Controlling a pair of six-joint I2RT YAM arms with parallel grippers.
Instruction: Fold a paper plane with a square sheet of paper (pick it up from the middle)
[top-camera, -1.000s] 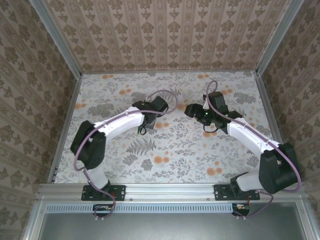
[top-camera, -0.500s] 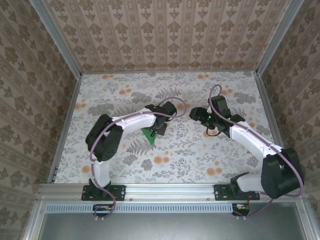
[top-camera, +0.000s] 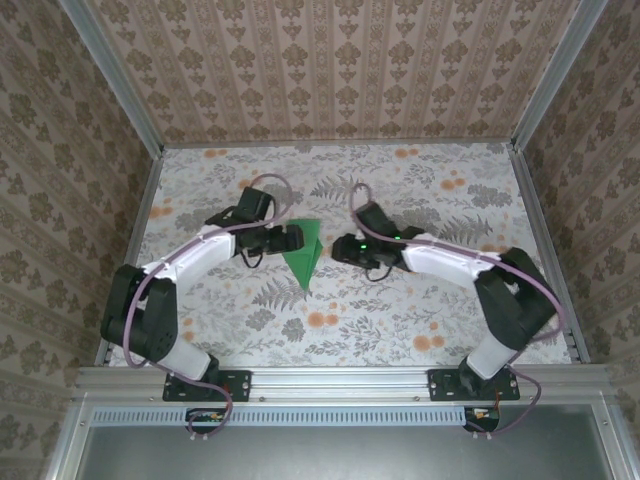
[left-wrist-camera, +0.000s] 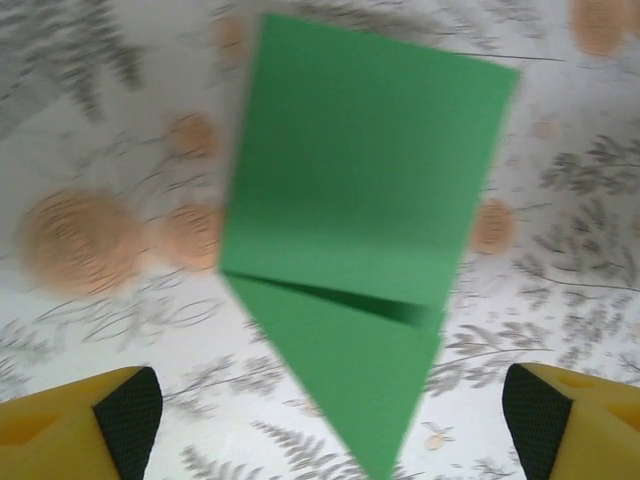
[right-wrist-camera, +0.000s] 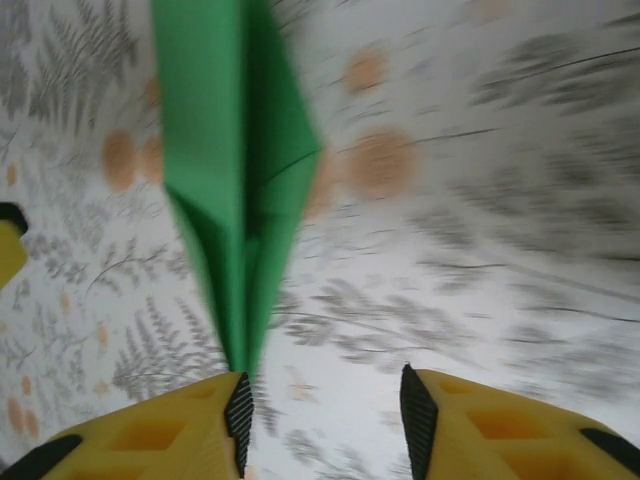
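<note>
The paper plane (top-camera: 303, 250) lies flat on the flowered table (top-camera: 400, 320), about mid-table between the two arms. From above it reads as a plain bright green wedge, its wide end toward the far wall and its point toward the arm bases.

The left wrist camera gives the detail that the overhead view lacks. There the plane (left-wrist-camera: 350, 200) has a broad four-sided panel above a triangle that narrows to a tip at the bottom edge. A fold line runs between the two parts, with a thin shadowed slit where a flap lifts slightly at its right end.

The right wrist picture is blurred. In it the plane (right-wrist-camera: 235, 170) looks like a long narrow dart with a lengthwise crease, and its tip ends just beside the inner pad of one yellow finger (right-wrist-camera: 238, 410).

The left gripper (top-camera: 290, 238) sits just beside the plane's left edge. Its jaws are spread wide in its own camera (left-wrist-camera: 330, 412), with the plane's pointed end on the table between them, ungrasped.

The right gripper (top-camera: 340, 247) is near the plane's right side. Its jaws (right-wrist-camera: 325, 415) stand partly apart, with bare tabletop in the gap and nothing clamped.
</note>
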